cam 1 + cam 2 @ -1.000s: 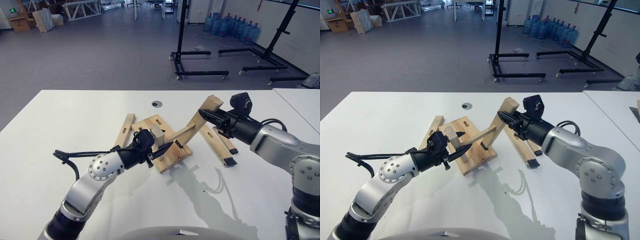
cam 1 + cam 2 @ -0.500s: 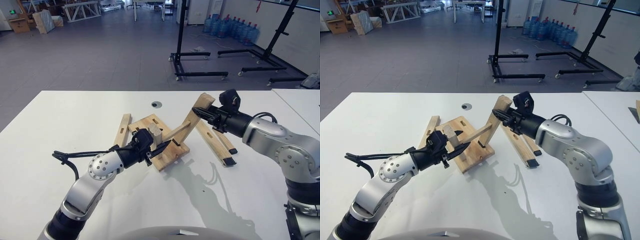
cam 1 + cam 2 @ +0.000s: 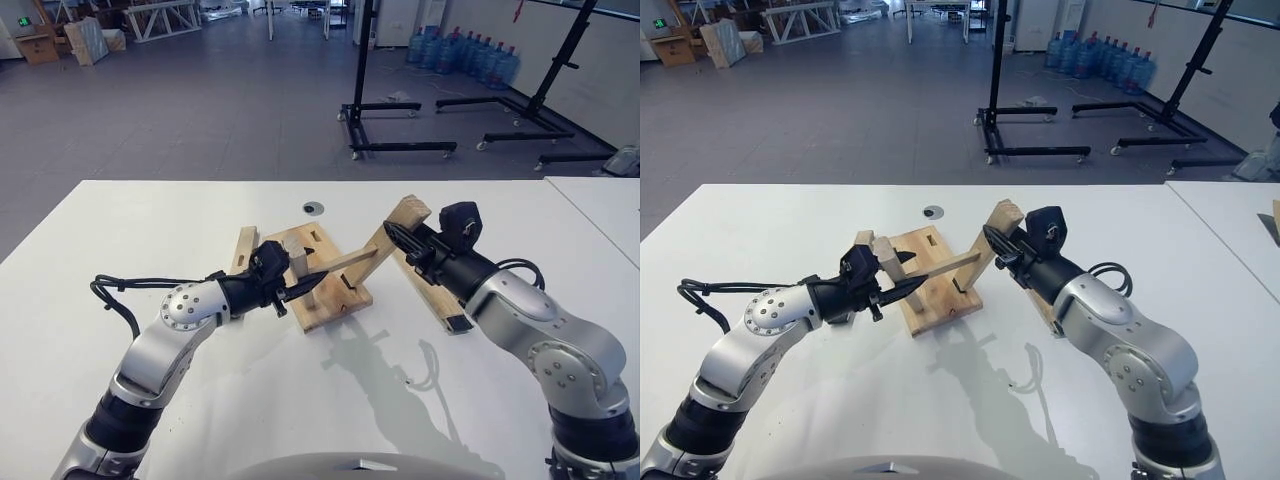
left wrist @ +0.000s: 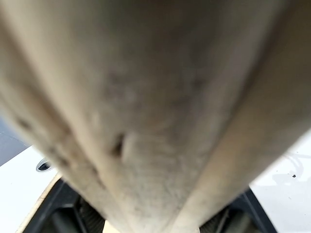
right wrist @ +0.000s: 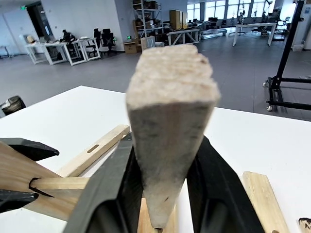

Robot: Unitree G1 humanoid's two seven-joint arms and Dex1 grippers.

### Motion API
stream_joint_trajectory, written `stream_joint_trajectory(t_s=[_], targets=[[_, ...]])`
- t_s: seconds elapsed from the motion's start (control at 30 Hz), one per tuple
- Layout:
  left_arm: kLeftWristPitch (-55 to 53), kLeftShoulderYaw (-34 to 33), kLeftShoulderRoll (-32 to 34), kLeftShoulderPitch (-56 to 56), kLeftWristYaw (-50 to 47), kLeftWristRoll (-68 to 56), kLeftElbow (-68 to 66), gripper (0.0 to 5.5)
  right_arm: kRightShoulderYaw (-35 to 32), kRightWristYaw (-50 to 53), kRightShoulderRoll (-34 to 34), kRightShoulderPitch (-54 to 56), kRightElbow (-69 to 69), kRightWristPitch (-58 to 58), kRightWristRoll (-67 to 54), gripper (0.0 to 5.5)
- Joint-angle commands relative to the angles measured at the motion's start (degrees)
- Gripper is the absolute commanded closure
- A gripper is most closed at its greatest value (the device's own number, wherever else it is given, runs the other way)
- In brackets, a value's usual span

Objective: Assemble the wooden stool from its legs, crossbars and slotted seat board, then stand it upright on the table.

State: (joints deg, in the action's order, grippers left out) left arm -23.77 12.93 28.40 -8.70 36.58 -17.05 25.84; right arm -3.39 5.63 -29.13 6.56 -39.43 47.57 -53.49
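Parts have shifted toward frame left over the last second. The right tool, clamped on the slanted leg, presses its crossbar toward the left tool. That tool grips an upright piece over the seat board, mid-tabletop. The joint is probably closing.

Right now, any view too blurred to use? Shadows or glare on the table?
Left wrist view: a wooden piece right at the lens is badly out of focus. Right wrist view: the leg gripped by the right hand is fairly sharp, room behind readable. Eye views: sharp, no glare on the table; the wooden parts cast soft shadows toward its near edge.
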Motion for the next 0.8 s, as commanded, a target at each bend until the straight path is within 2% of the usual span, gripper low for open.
stream_joint_trajectory(t_s=[0.03,0.13,0.2,0.3,0.4,0.53,0.6,0.7,0.8], targets=[[-1.6,-6.7,2.7,-1.9,-4.2,3.5,-3.7,3.36,2.9,7.3,2.2,-10.5,4.0,13.8,-2.6,4.50],[-1.8,-5.0,1.2,-3.1,-4.2,3.5,-3.5,3.36,8.0,5.2,1.5,-8.2,9.4,13.2,1.9,4.50],[-1.9,-3.3,0.4,-3.4,-4.0,3.7,-3.0,3.36,10.8,1.2,-1.7,-5.6,10.4,12.5,4.8,4.50],[-2.1,-1.5,-0.5,-2.2,-4.3,4.1,-1.6,3.36,10.7,-3.5,-4.0,-0.7,11.1,13.5,4.8,4.50],[-2.0,0.2,-1.2,-1.3,-4.8,5.0,-0.9,3.36,13.6,-9.1,-6.2,3.6,13.9,14.8,4.9,4.50],[-1.9,0.9,-1.8,-1.6,-4.8,5.5,-1.1,3.36,11.8,-11.0,-4.7,8.5,17.6,16.6,1.2,4.50],[-1.8,1.1,-2.1,-1.3,-4.9,5.7,-1.1,3.36,13.0,-11.9,-4.2,10.0,19.7,16.0,2.5,4.50],[-1.9,1.9,-2.5,-1.5,-5.1,5.9,-0.8,3.36,16.9,-12.9,-3.4,7.8,22.5,14.8,5.8,4.50],[-0.9,1.2,-2.6,-2.1,-5.7,6.3,-1.2,3.36,14.9,-11.3,-1.9,5.2,21.1,10.9,7.8,4.50]])
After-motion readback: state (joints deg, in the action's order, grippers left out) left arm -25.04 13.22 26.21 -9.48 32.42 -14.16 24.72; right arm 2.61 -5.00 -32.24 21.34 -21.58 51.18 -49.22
